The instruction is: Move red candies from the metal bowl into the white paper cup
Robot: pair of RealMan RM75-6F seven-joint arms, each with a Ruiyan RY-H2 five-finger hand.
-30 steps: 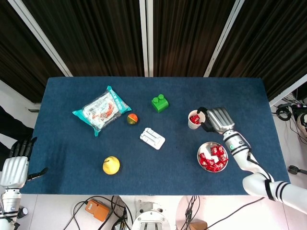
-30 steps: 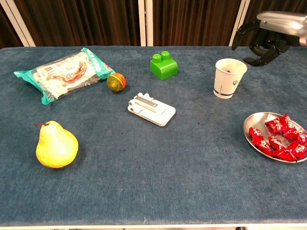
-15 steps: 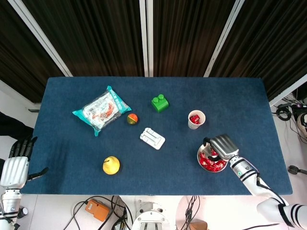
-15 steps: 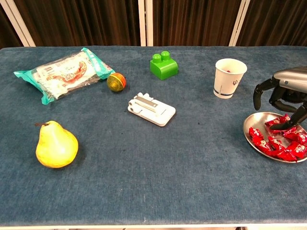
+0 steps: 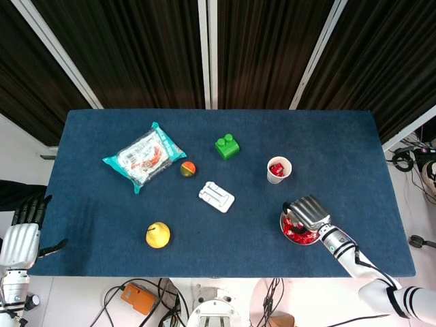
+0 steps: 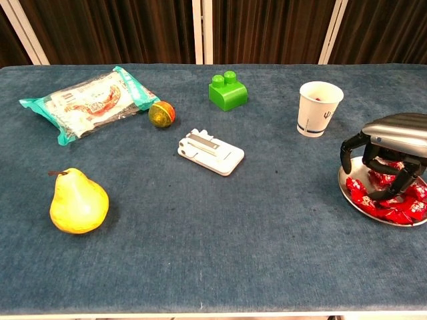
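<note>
One right hand curls into the metal bowl's red candies; grasp unclear.

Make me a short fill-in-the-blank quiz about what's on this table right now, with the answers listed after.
1. The right robot hand reaches into the metal ____ of red candies.
2. The paper cup already holds something ____ in colour.
3. The yellow fruit near the front edge is a ____.
4. The green block stands left of the ____.

Answers: bowl; red; pear; cup
</note>
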